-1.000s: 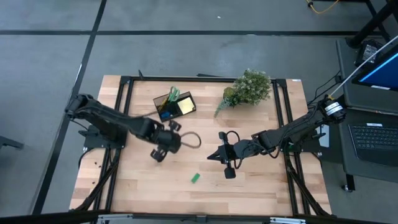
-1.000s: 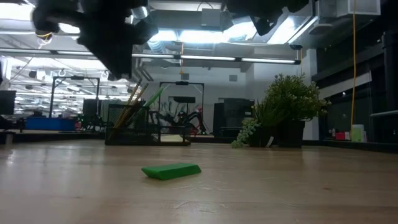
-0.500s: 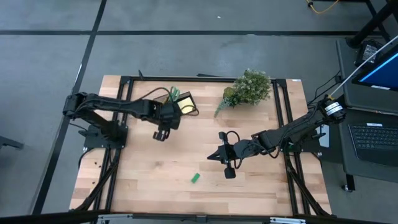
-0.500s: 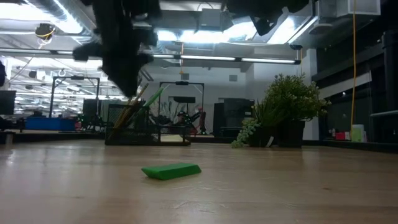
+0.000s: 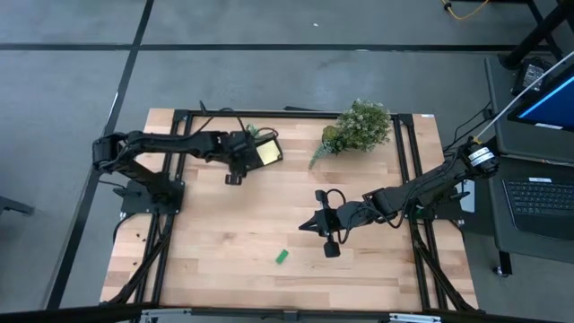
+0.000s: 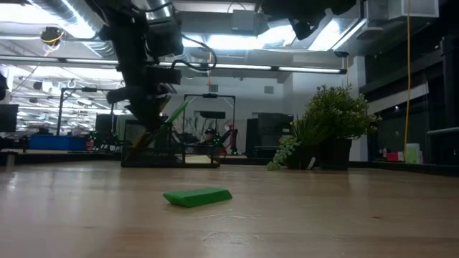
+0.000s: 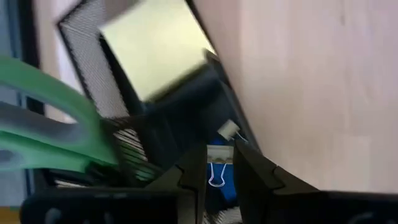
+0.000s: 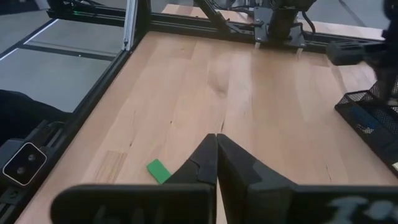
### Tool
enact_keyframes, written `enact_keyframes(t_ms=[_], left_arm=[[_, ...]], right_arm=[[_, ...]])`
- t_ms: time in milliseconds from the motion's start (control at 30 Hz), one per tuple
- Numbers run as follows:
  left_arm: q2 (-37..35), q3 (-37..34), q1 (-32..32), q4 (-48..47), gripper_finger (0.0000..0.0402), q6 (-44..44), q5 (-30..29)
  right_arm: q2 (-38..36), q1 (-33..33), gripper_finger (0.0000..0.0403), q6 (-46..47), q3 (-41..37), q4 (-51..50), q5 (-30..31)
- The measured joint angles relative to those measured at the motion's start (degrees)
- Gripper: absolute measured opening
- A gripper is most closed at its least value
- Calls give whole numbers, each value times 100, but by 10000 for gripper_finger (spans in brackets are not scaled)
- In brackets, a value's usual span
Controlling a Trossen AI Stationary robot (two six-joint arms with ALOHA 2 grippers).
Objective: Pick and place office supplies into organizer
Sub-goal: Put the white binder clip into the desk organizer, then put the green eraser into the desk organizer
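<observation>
holding a small beige clip between its fingers, the left gripper [image 7: 221, 177] hangs over the organizer [image 5: 251, 149], where scissors [image 7: 50, 134] and sticky-note pad [image 5: 267, 154] already sit. the right gripper [image 5: 325, 235] waits shut, empty. the green block [image 5: 282, 257] lies on the tabletop [image 5: 224, 242], left to do.

Open tabletop [image 5: 224, 233] around green block [image 5: 282, 257]; plant [image 5: 359, 127] seemingly beside organizer [image 5: 260, 148].

Robotics lab: aluminium-framed workbench [image 5: 179, 117], open hall with ceiling lights [image 6: 237, 68].
</observation>
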Motion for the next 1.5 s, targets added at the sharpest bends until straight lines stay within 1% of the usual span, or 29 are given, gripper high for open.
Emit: enact_keyframes(t_ms=[233,367,500,967,1367,1500], left_arm=[[22,-41,189,228,57,-13,29],[22,-337,216,663,57,-48,-4],[13,-530,205,795,57,-68,-90],[15,-535,196,766,58,-17,-51],[17,-535,171,726,106,-4,-78],[11,-430,24,467,114,-8,-404]], right_arm=[[0,2,10,-2,-2,0,0],[0,2,10,0,0,0,0],[0,2,10,0,0,0,0],[0,1,10,-9,-2,2,-1],[0,1,10,-13,-1,2,-1],[0,0,10,-15,0,2,0]])
